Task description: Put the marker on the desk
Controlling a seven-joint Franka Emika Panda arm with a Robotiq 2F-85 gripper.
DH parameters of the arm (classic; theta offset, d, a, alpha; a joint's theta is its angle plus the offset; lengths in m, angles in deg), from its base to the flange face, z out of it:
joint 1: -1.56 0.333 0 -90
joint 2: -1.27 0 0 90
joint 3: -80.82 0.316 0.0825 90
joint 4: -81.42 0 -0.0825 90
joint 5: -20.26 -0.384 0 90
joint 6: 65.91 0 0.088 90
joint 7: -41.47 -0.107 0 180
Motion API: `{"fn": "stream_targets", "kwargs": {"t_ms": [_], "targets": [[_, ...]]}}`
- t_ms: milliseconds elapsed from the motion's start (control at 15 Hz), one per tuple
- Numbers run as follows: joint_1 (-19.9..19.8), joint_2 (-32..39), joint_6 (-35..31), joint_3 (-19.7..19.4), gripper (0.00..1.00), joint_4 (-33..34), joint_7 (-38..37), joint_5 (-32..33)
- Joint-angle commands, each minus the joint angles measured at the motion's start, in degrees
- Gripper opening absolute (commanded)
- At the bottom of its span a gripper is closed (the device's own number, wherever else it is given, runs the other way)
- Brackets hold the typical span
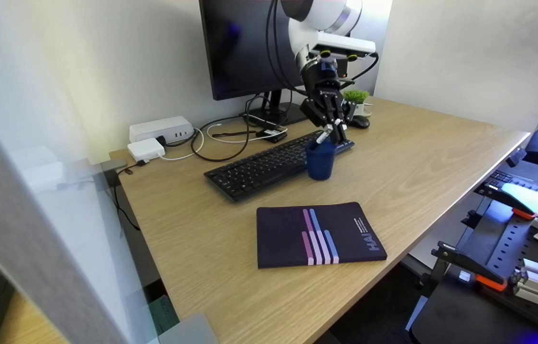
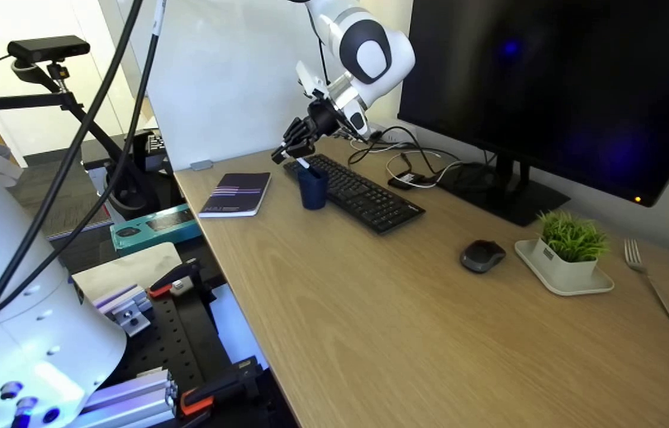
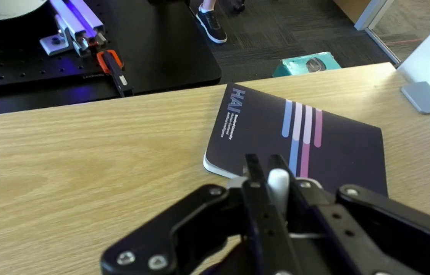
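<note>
One slim white-and-dark marker (image 1: 324, 134): clamped in one black jointed pincer (image 3: 264, 159), lower end at the mouth of one round dark-blue cup (image 1: 320, 165), tip hard to make out. One light tan wooden surface (image 2: 370, 345). Near one corner: one dark striped notebook (image 1: 283, 234). Toward its wall edge: one black keyboard (image 1: 269, 166), partly hidden; one black monitor (image 2: 548, 107), top cut off.
</note>
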Motion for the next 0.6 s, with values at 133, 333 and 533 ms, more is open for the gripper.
{"fn": "stream_targets", "kwargs": {"t_ms": [133, 333, 533], "targets": [[-0.5, -2.4, 7.1, 0.2, 0.03, 1.6, 0.9, 1.7], [-0.4, -5.1, 10.4, 0.1, 0.03, 1.7, 1.6, 3.1], [-0.3, -9.1, 12.6, 0.0, 0.03, 1.2, 3.1, 5.1]]}}
